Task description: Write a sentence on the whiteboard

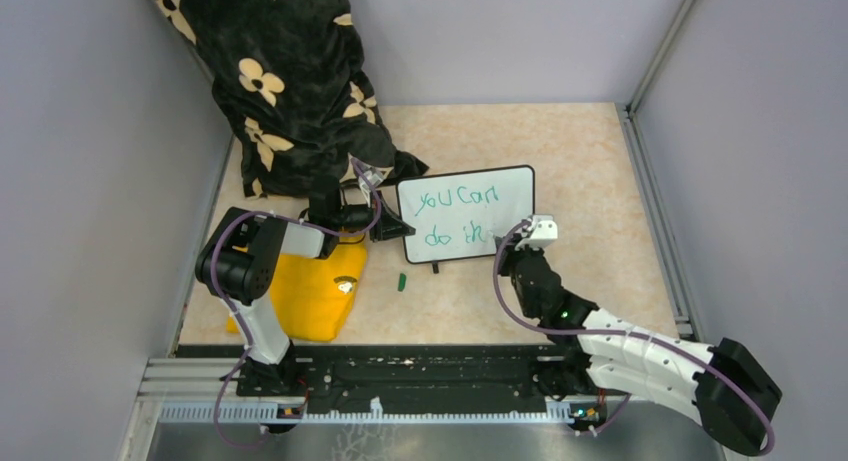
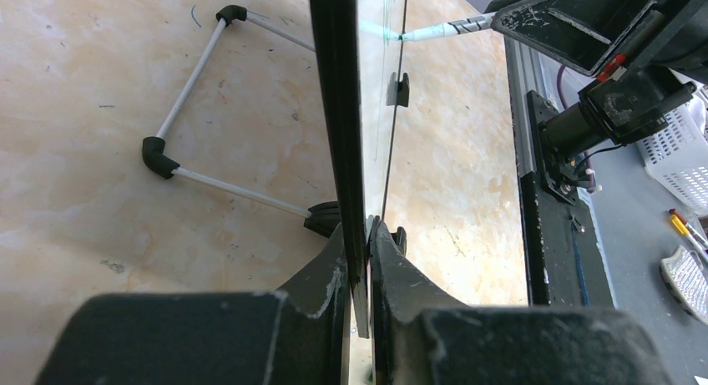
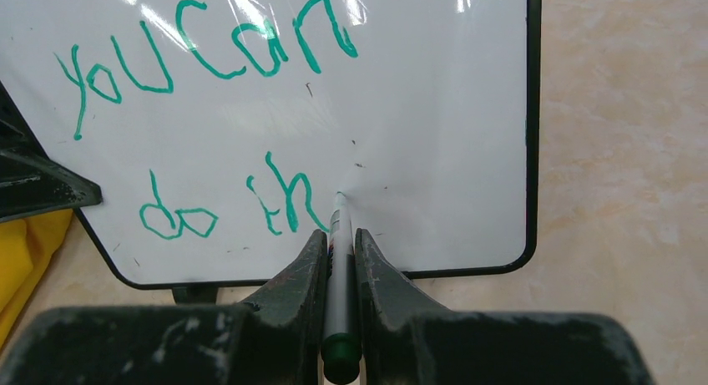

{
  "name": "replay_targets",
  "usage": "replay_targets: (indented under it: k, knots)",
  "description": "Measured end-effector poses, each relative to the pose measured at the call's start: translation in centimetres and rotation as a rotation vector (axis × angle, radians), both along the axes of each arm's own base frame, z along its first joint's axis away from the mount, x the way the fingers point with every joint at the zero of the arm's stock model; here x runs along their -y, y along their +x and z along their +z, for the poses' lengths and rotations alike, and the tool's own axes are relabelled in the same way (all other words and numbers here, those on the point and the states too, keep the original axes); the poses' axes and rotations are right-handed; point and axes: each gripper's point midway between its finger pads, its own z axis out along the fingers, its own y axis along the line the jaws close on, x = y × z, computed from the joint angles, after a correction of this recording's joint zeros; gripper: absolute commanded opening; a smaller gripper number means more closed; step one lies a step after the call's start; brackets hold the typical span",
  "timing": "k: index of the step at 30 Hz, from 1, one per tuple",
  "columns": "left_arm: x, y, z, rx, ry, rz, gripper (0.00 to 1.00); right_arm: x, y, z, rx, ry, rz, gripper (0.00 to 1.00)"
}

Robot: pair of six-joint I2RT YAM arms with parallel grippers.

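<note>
The whiteboard (image 1: 468,213) stands upright mid-table, white with a thin black frame. My left gripper (image 1: 392,228) is shut on its left edge; in the left wrist view the whiteboard (image 2: 341,109) runs edge-on between that gripper's (image 2: 367,235) fingers. Green writing, the sentence (image 3: 209,59), reads "you can" above "do th". My right gripper (image 3: 340,239) is shut on a green-capped marker (image 3: 338,268) whose tip touches the whiteboard (image 3: 442,126) just right of the "h". From above, the right gripper (image 1: 508,243) sits at the board's lower right.
A yellow cloth (image 1: 310,291) lies under the left arm. A black flowered fabric (image 1: 290,71) hangs at the back left. A small green marker cap (image 1: 401,280) lies in front of the board. The board's wire stand (image 2: 192,76) rests behind it. Walls enclose three sides.
</note>
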Motion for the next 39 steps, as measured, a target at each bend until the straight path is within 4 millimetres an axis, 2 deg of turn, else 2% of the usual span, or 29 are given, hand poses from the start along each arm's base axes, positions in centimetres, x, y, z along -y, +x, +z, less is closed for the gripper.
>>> replay_targets:
  k: [16,23,30,39]
  knots:
    - [0.1,0.0,0.0,-0.002,0.001,-0.002,0.0,0.2,-0.1,-0.3,-0.014,0.016,-0.011,0.0]
    - [0.1,0.0,0.0,-0.002,0.001,-0.002,0.0,0.8,-0.7,-1.4,-0.04,0.011,-0.013,0.0]
    - [0.1,0.0,0.0,-0.002,0.001,-0.002,0.0,0.9,-0.9,-1.7,-0.054,0.014,-0.013,0.0]
    - [0.1,0.0,0.0,-0.003,0.001,-0.002,0.0,0.8,-0.9,0.4,-0.011,0.043,0.002,0.0]
